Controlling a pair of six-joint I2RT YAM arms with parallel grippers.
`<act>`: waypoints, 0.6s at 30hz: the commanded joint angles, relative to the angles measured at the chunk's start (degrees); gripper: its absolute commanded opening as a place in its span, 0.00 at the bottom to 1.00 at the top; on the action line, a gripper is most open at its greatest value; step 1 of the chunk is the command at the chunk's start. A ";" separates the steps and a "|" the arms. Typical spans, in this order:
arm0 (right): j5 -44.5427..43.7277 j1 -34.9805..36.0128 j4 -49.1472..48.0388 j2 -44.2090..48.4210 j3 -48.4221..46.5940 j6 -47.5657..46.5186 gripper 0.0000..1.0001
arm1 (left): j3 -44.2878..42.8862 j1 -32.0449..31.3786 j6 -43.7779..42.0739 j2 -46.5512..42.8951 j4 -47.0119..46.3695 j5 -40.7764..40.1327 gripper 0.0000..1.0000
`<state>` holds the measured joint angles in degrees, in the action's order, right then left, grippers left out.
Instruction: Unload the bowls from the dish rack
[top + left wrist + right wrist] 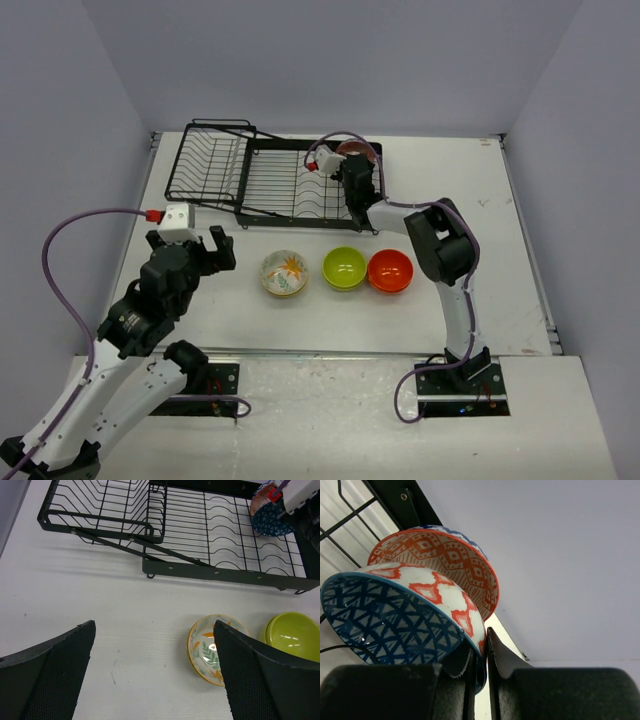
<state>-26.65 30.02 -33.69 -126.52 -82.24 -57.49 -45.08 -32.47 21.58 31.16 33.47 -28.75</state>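
The bowls [344, 268] lie in two places. A blue-triangle bowl [395, 620] and an orange-diamond bowl [445, 560] stand on edge at the right end of the dish rack [270, 180]. We see the right gripper [481, 652] pinched on the blue-triangle bowl's rim. A floral bowl [284, 273], a lime green bowl [292, 636] and an orange-red bowl [390, 270] sit in a row on the white table [500, 250]. The left gripper [154, 672] hovers there, wide open and empty. Pale walls [350, 60] surround us.
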 commanded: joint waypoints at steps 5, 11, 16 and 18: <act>-2.00 1.53 -16.49 1.62 2.34 -2.80 0.00 | 0.61 0.74 -1.46 -0.48 -2.62 0.01 1.00; -3.48 1.62 -19.39 3.56 3.31 -3.94 0.00 | 0.78 0.65 -1.46 -1.27 -2.89 0.10 1.00; -3.41 1.80 -18.08 6.45 4.19 -1.22 0.00 | 0.52 1.44 -1.63 -0.66 -3.06 0.71 1.00; -3.23 1.80 -16.50 7.51 4.37 -0.08 0.00 | 0.52 2.76 -1.90 -0.48 -3.41 1.85 1.00</act>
<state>-29.04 31.14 -45.15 -125.58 -77.54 -59.61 -45.08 -31.44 21.39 30.30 33.17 -28.42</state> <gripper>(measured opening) 0.101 0.997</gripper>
